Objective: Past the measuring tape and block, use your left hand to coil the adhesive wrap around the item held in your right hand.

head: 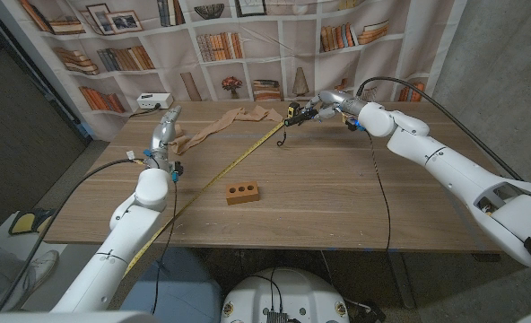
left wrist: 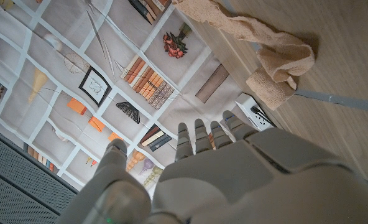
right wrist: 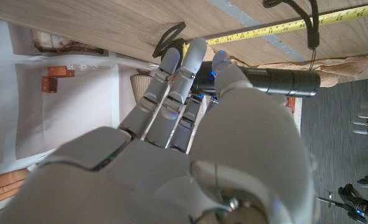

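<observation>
Head view: right hand (head: 330, 101) at far side of wooden worktop (head: 337, 193), grasping a black cylindrical torch-like item (head: 303, 112). Left hand (head: 165, 128) raised near the beige crumpled adhesive wrap (head: 222, 124), apart from it. Yellow measuring tape (head: 239, 157) runs diagonally; brown holed block (head: 242, 192) mid-worktop. No containers in view.
Left wrist view: left hand (left wrist: 199, 165) released, fingers straight, nothing held; wrap (left wrist: 268, 53) lies ahead on the worktop.
Right wrist view: right hand (right wrist: 184, 93) pinches the black item (right wrist: 277, 81); tape (right wrist: 283, 26) nearby.
Step, judged: wrap not yet picked up. Next: left hand reaches fwd, grips the wrap's end.
</observation>
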Robot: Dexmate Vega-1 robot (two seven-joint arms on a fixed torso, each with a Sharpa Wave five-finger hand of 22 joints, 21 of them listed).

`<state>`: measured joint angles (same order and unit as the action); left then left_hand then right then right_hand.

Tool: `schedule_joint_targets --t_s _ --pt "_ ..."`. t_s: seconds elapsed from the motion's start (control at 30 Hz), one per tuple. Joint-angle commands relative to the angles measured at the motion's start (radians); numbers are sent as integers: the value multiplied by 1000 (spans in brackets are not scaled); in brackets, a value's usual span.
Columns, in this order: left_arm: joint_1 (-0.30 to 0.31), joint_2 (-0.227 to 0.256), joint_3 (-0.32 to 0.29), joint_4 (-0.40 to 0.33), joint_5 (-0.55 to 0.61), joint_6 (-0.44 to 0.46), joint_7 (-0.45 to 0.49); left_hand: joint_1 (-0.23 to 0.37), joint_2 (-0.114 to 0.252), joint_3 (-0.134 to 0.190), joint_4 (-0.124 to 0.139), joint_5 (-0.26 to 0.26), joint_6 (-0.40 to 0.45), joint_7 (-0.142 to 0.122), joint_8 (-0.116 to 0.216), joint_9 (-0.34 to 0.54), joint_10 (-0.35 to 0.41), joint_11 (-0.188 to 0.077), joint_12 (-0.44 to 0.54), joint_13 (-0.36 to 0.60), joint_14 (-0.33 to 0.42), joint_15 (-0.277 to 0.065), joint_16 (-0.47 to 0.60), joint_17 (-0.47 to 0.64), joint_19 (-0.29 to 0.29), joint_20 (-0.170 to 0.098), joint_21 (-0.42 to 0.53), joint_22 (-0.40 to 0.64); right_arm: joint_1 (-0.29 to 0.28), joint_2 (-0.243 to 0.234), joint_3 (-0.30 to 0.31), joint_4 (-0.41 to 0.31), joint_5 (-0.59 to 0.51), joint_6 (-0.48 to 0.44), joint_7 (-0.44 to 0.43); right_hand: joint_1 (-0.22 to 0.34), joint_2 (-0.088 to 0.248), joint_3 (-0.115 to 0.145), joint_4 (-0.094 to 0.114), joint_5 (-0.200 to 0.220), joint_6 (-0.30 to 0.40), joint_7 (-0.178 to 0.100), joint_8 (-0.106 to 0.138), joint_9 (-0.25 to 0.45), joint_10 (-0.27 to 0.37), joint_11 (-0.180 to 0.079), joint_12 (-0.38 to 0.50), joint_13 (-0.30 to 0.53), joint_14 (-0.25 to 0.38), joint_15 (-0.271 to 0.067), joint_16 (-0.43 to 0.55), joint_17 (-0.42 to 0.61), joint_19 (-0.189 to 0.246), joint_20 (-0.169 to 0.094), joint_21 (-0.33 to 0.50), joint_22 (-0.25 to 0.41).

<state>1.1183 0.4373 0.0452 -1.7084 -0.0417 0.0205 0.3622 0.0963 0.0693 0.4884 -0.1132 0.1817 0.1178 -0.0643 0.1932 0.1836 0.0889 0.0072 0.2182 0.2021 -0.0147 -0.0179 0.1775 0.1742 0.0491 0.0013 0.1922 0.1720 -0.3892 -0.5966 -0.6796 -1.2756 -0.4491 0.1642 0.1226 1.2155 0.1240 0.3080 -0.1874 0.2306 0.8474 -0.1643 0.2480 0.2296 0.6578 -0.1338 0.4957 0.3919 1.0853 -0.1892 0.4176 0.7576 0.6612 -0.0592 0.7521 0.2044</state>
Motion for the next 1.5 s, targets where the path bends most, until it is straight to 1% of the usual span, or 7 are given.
schedule_joint_targets --t_s 0.03,0.17,0.27,0.57,0.93,1.1,1.5 --pt "-10 12 3 6 49 37 0 14 3 4 -7 -3 2 -3 -2 2 2 -5 0 2 -11 -3 0 2 1 15 -4 3 -5 -4 0 -4 -1 -1 -2 -6 10 34 29 4 93 77 1 3 303 -22 98 79 10 -45 -2 7 -7 -48 10 1" --pt "-11 4 1 10 61 39 12 21 4 7 -12 -3 5 -2 -1 2 25 -44 9 2 -8 -19 4 2 3 10 -1 3 -4 -6 0 -5 0 1 3 -6 9 34 28 4 93 77 0 4 299 -22 97 81 10 -46 -4 9 -10 -49 13 0" --pt "-10 4 2 10 72 46 16 24 5 9 -14 -3 20 -4 4 2 44 -52 16 2 0 -27 6 2 9 6 1 3 -4 -9 0 -9 -1 0 5 -7 10 35 29 4 92 76 0 4 300 -22 97 82 10 -45 -6 9 -11 -49 15 0" --pt "-12 13 3 9 114 76 20 30 7 13 -17 -3 29 5 6 2 28 -32 9 2 -6 -35 3 1 13 -3 2 3 -8 -14 1 -21 -2 -3 10 -8 9 35 29 4 93 74 -2 4 299 -23 95 83 9 -46 -10 13 -16 -49 21 -1" --pt "-21 38 11 6 180 102 11 37 12 17 -19 -3 31 11 5 2 32 -40 10 2 -7 -38 3 1 14 -7 3 3 -16 -26 9 -47 1 -15 15 -8 7 36 27 3 93 74 -3 5 298 -24 91 82 7 -47 -17 18 -20 -55 30 -3" --pt "-17 37 6 4 194 92 16 41 14 19 -21 -3 22 9 1 2 41 -41 14 3 -4 -39 4 0 15 -7 3 3 -25 -33 14 -63 2 -23 13 -6 6 37 26 3 93 73 -4 5 298 -24 90 84 7 -47 -19 20 -22 -55 33 -4" --pt "-5 40 0 -25 245 130 23 45 16 21 -22 -4 29 9 3 3 46 -39 15 3 0 -41 5 0 18 -8 4 3 -44 -51 24 -103 3 -43 10 -9 7 38 28 2 93 71 -6 6 297 -26 88 86 8 -46 -24 25 -27 -53 42 -5"
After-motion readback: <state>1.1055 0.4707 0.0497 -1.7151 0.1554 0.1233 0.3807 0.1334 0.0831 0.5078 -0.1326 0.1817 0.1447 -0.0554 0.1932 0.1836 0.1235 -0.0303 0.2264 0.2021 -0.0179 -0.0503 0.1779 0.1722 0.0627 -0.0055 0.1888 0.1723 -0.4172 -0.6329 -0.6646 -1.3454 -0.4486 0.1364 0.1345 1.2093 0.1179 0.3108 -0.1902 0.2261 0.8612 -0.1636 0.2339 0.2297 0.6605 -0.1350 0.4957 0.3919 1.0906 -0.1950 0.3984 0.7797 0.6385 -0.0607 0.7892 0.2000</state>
